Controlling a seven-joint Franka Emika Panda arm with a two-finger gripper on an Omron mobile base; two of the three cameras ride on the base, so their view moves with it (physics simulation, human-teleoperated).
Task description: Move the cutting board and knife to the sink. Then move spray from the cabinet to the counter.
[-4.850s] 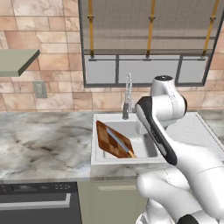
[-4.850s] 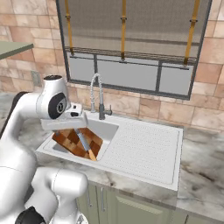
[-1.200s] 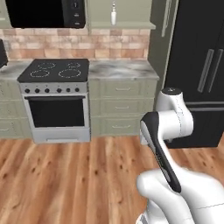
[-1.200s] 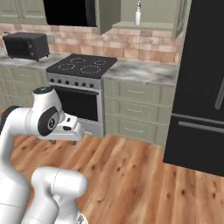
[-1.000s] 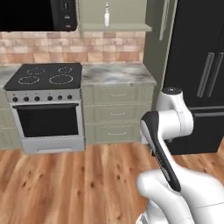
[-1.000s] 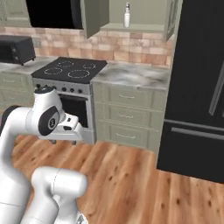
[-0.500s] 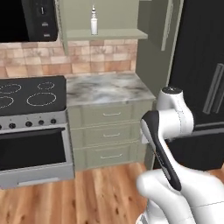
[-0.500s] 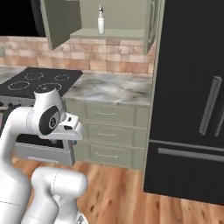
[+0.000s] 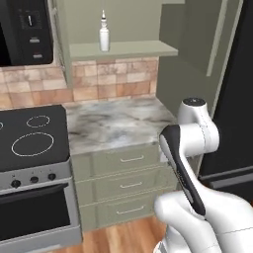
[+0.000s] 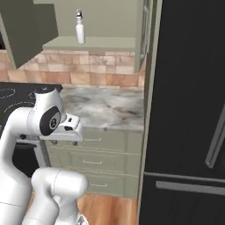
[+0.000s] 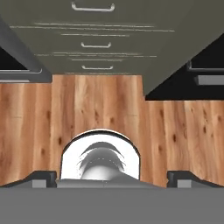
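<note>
Standing upright on the open cabinet [image 9: 123,49] shelf I see the spray [image 9: 104,33], a small white bottle with a narrow neck and dark-tipped nozzle. Below lies the marbled counter [image 9: 116,126]. My gripper [image 11: 112,178] points at the wood floor [image 11: 109,105], tips wide apart, holding nothing.

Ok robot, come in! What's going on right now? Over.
Jaws apart, pointing down at the wood floor, holding nothing. Spray bottle upright on the open cabinet shelf. Counter below it, nothing blocking.
</note>
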